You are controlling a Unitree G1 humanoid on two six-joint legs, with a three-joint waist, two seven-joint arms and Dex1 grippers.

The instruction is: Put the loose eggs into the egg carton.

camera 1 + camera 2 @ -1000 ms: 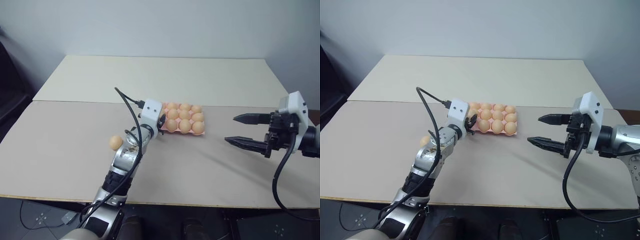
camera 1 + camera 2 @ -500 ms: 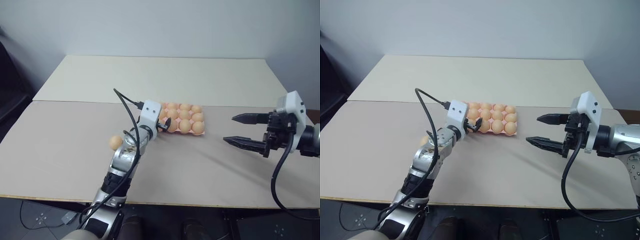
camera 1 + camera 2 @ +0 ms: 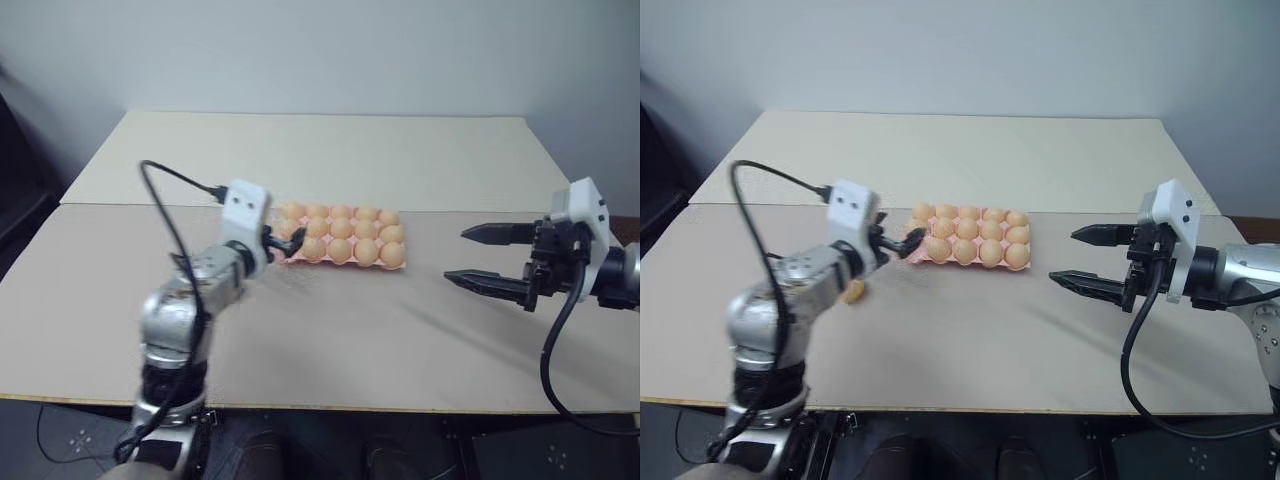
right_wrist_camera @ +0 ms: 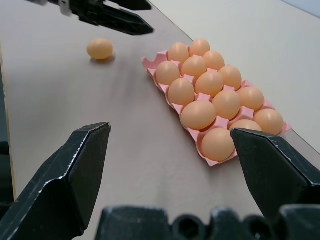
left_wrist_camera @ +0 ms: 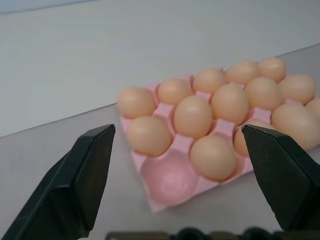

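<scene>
Head view: the egg carton (image 3: 340, 238) lies on the counter (image 3: 330, 330), long axis running left to right. Left claw (image 3: 283, 243) gapes wide at its left end; right claw (image 3: 488, 256) wide, well apart.

Left wrist view: one corner cup (image 5: 171, 181) empty.

Right wrist view: a loose egg (image 4: 100, 49) lies on its side near the carton.

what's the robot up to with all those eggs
It is filling a pink egg carton on the table. All the cups hold eggs but one, the empty corner cup nearest the left gripper, which is open with nothing in it, just short of that corner. One loose egg lies on the table left of the carton. The right gripper hangs open to the carton's right.
</scene>
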